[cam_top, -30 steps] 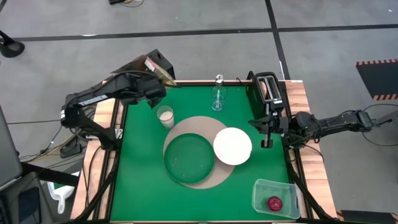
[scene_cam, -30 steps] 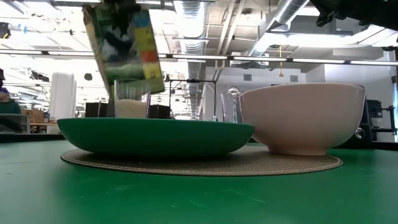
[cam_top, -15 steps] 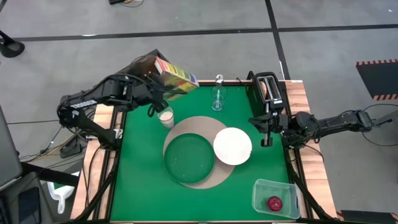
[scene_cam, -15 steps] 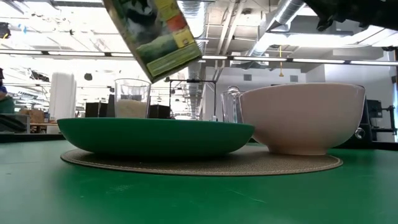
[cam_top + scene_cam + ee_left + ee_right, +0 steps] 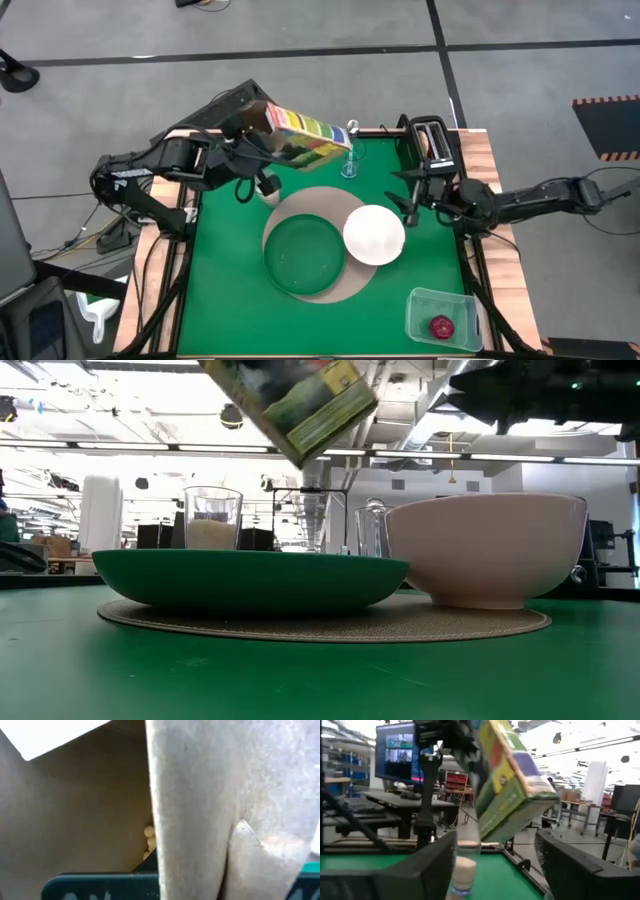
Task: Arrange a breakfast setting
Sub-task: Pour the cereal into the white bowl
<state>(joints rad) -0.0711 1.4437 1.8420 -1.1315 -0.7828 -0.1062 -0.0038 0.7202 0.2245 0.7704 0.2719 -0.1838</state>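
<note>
My left gripper [image 5: 250, 140] is shut on the green-and-yellow cereal box [image 5: 300, 138], which hangs in the air over the table's far left, above the small milk glass [image 5: 266, 186]. The dark green plate [image 5: 303, 256] and the white bowl [image 5: 374, 234] rest on the round tan mat [image 5: 325, 200]. The clear stemmed glass [image 5: 348, 160] stands behind them. My right gripper [image 5: 407, 205] is open in the air just right of the bowl and holds nothing; its own view shows its fingers wide apart [image 5: 495, 870], facing the box [image 5: 510, 785]. My left gripper holds the cereal box by its open top end [image 5: 262, 125], coming from the table's left. A cardboard wall [image 5: 210, 795] fills the wrist view and hides the fingers; cereal shows inside the box. The box is lifted clear and tilted, its closed end [image 5: 300, 455] lowest.
A black toaster [image 5: 432, 140] stands at the far right edge, close behind my right arm. A clear container [image 5: 445, 318] with a red fruit [image 5: 441, 325] sits at the near right corner. Bare green table lies along the near and left sides.
My left gripper has carried the cereal box up and toward the table's right, from the far left corner to above the milk glass, and has tipped it nearer to level. My right gripper has opened and swung toward the bowl.
</note>
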